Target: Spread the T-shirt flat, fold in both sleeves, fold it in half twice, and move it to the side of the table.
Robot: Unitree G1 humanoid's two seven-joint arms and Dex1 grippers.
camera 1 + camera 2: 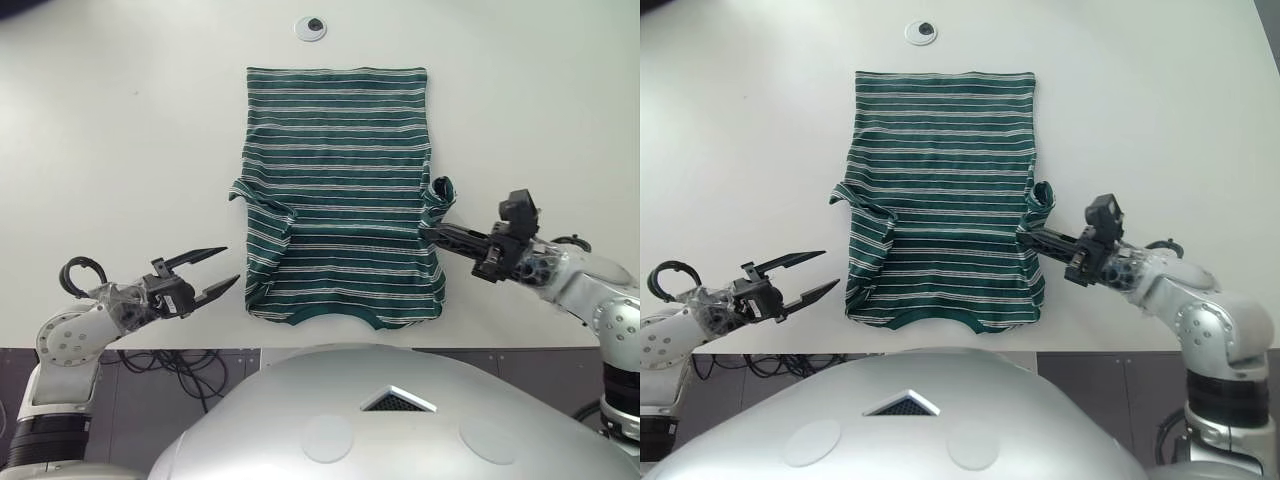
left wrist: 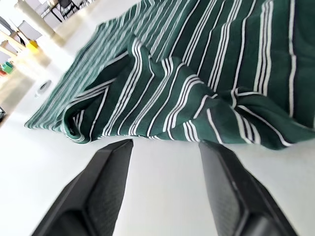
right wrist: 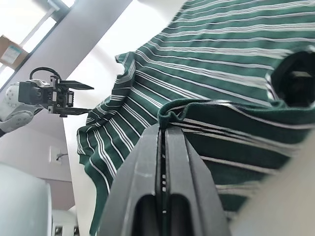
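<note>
A green T-shirt (image 1: 340, 190) with white stripes lies on the white table (image 1: 120, 150), collar toward me and hem at the far side. Its left sleeve (image 1: 255, 200) is folded inward. The right sleeve (image 1: 440, 192) is bunched at the shirt's edge. My right gripper (image 1: 426, 233) is shut on the shirt's right edge just below that sleeve; in the right wrist view the cloth is pinched at the tips of the right gripper (image 3: 164, 127). My left gripper (image 1: 231, 265) stands open just left of the shirt's near left corner, with bare table between its fingers (image 2: 110, 167).
A small round disc (image 1: 311, 28) sits at the table's far edge beyond the hem. The table's front edge (image 1: 150, 348) runs just below both grippers, with cables (image 1: 170, 365) under it. Bare table lies on both sides of the shirt.
</note>
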